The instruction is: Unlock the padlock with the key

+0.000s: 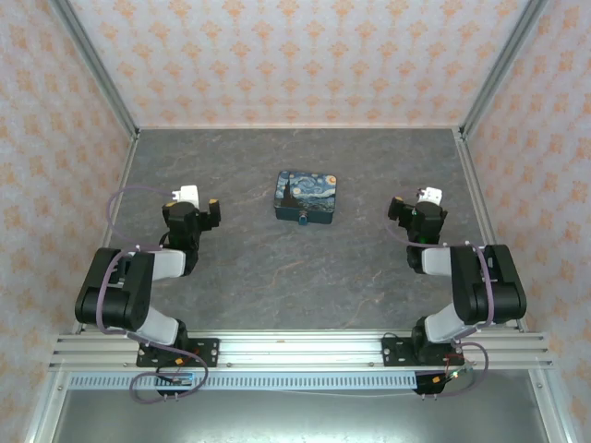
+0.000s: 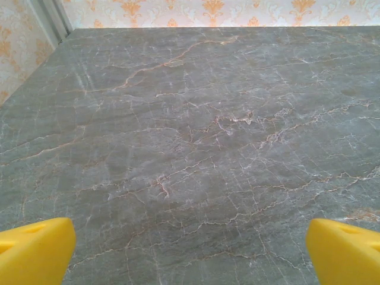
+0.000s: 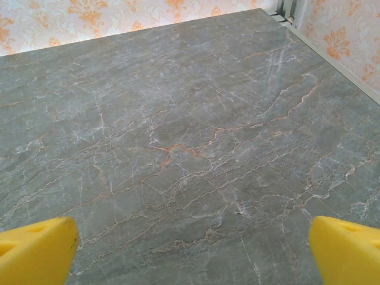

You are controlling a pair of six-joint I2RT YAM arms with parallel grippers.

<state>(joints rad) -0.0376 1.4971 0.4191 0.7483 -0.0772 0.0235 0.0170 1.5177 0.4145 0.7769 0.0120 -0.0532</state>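
Overhead view of a grey marbled table [image 1: 240,268] with 2 robot arms at the lower edge of the frame, 1 at lower left and 1 at lower right. Just above the centre of the frame sits a dark-blue painted tin [image 1: 307,196]. The padlock [image 1: 302,221], a tiny teal speck, lies against the tin's lower edge, between the 2 arms and well apart from both.

In its wrist view the left gripper [image 2: 190,255] shows yellow fingertips [image 2: 35,249] at the bottom corners, spread wide with nothing between them. The right gripper [image 3: 190,255] looks the same, wide apart and empty over bare table.

No key can be made out at this size. The task appears to be at its start, with nothing grasped. The next move likely calls for finding and pinching the key, and steadying the padlock.
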